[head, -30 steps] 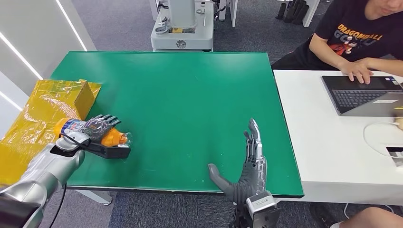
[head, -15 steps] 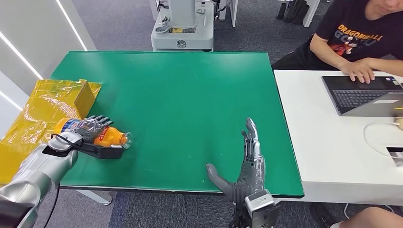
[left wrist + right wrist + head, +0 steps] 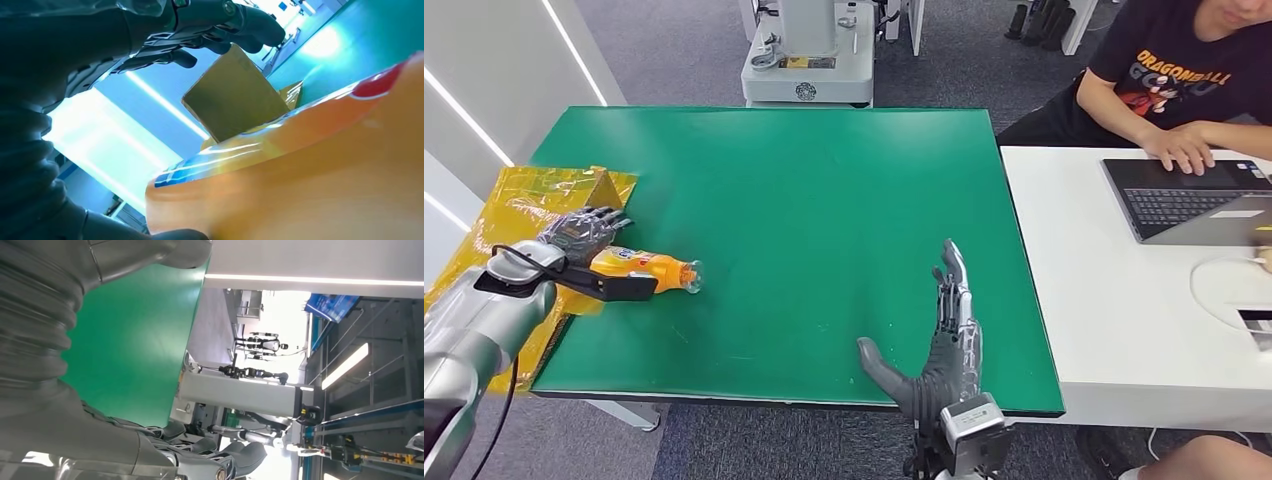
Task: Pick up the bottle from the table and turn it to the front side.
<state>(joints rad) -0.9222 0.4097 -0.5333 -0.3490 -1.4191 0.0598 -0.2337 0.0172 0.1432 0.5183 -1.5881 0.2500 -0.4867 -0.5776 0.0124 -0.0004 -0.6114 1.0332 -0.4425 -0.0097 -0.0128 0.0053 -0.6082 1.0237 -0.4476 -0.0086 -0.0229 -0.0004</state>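
An orange bottle [image 3: 642,270] with a blue and white label lies tilted near the left edge of the green table [image 3: 824,200], its clear cap end pointing right. My left hand [image 3: 582,235] is at the bottle's base end. Its fingers [image 3: 589,222] are spread and lifted clear of the bottle, and the black wrist bracket [image 3: 619,289] lies along the bottle's near side. The left wrist view has the bottle [image 3: 325,165] close up under the parted fingers [image 3: 210,25]. At the table's front edge, my right hand [image 3: 946,345] is held flat and open, holding nothing.
A yellow wrapped box [image 3: 574,195] sits over the table's left edge, partly beneath my left hand. At a white table [image 3: 1104,300] to the right a person types on a laptop [image 3: 1189,200]. A grey machine base [image 3: 807,60] stands beyond the far edge.
My left hand rose and drew back to the left, fingers lifting off. The bottle now lies tilted, its base end raised, slightly farther back. The right hand barely moved.
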